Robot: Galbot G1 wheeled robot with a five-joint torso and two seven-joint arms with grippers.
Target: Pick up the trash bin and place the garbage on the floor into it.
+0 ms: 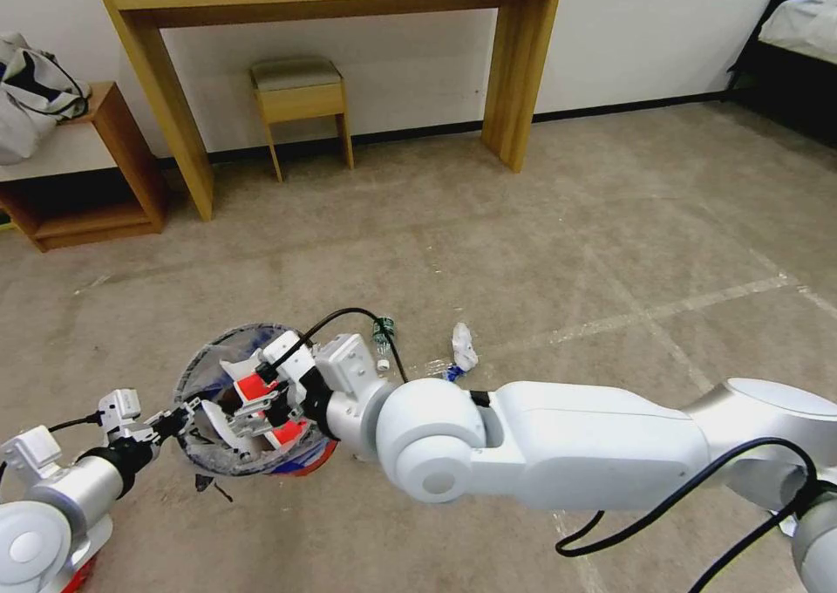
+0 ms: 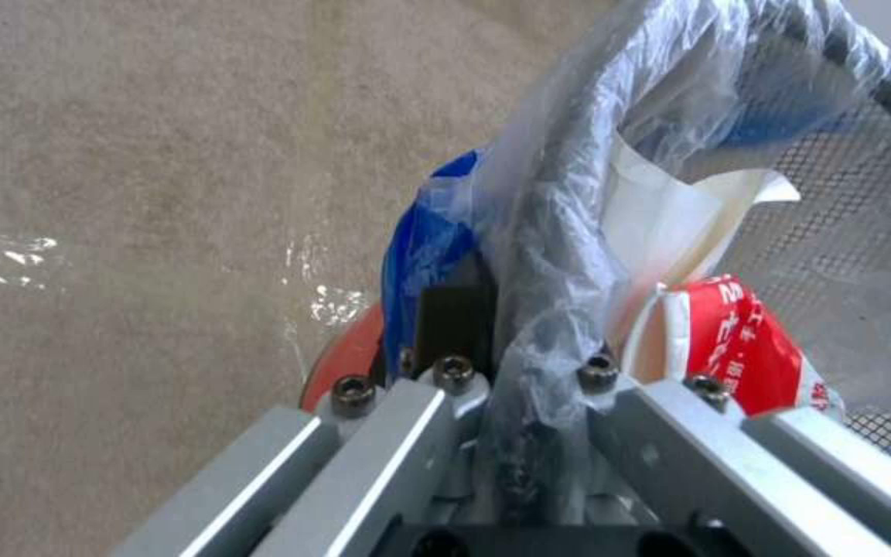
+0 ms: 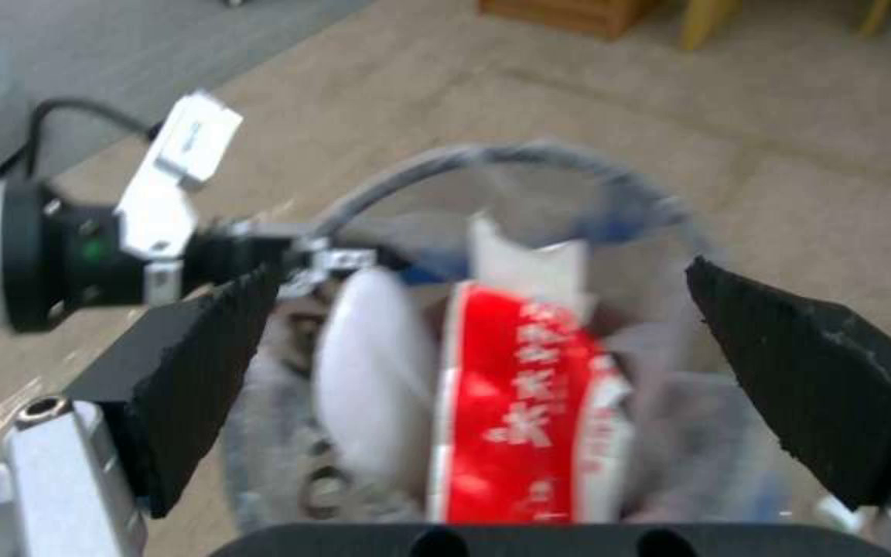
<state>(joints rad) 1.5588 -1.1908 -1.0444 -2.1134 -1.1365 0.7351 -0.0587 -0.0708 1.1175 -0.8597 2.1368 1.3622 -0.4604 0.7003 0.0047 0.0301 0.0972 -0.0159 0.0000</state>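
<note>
The right gripper [image 3: 487, 363] hangs over the mouth of the trash bin [image 1: 209, 453], its black pads [image 3: 817, 387] spread wide with nothing between them. Below it, inside the bin, lie a red wrapper [image 3: 518, 410] and a white insole [image 3: 373, 387]. The left gripper [image 2: 528, 387] pinches the bin's plastic-covered rim on its left side. On the floor [image 1: 567, 227], just right of the bin, lie a small bottle [image 1: 383, 331] and crumpled paper [image 1: 463, 345].

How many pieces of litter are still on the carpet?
At least 2: a small bottle just beyond the bin, and crumpled paper to its right. The right arm may hide more.
</note>
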